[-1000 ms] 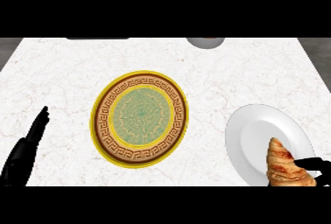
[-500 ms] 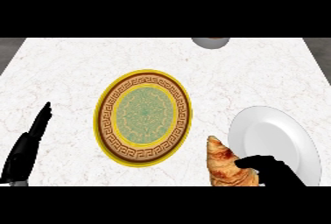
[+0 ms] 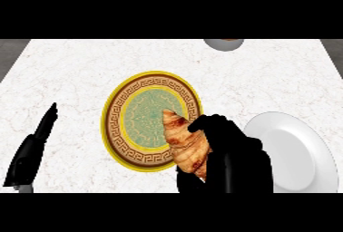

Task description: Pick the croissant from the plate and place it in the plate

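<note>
My right hand [image 3: 231, 154] is curled round a golden-brown croissant [image 3: 181, 140] and holds it over the lower right part of the patterned plate [image 3: 134, 120], which has a yellow rim, a brown key border and a green middle. The croissant's pointed tip reaches toward that plate's centre. Whether the croissant touches the plate I cannot tell. The plain white plate [image 3: 295, 154] lies bare to the right of the hand. My left hand [image 3: 33, 152] rests open at the left edge, fingers straight and pointing up.
A white marble counter [image 3: 80, 63] carries both plates. A grey round object [image 3: 224, 44] shows partly at the counter's far edge, right of centre.
My right hand has carried the croissant leftward, off the white plate and across the gap, to above the patterned plate. The left hand has stayed still.
</note>
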